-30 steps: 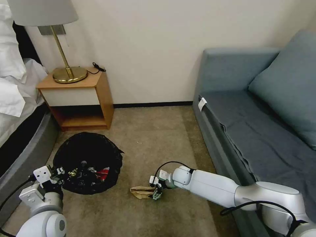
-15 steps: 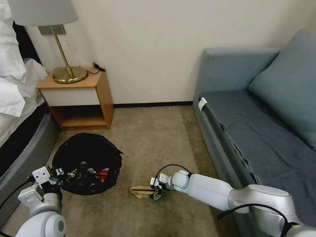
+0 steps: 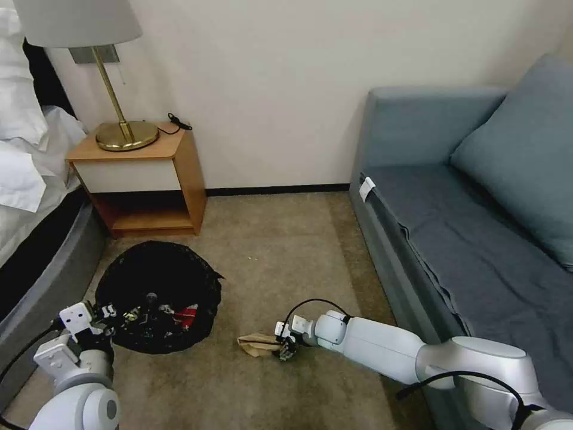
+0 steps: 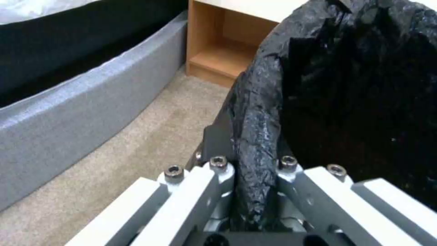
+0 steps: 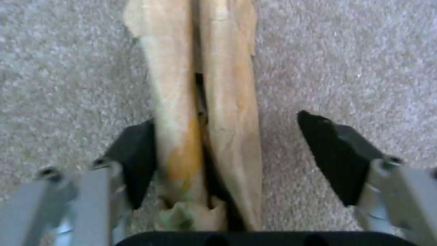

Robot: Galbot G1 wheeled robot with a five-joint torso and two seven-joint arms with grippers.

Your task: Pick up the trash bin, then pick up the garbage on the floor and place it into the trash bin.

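Crinkled glossy bag (image 4: 291, 85), matt carpet (image 5: 364, 61)

The room is evenly and softly lit — no hard beams, no glare on the pale wall (image 3: 268, 89). Shadows are faint: a dim patch under the bedside cabinet (image 3: 146, 179) and a soft one beneath the right arm on the carpet (image 3: 268, 251). The black bag of the trash bin (image 3: 158, 292) swallows the light, its inside nearly featureless, though up close its crinkles (image 4: 255, 112) catch small grey glints. The head view bends lines at its edges. In the right wrist view the paper bag (image 5: 205, 102) is soft and blurred — the carpet grain smeared, the near pincer (image 5: 227, 160) hazy.
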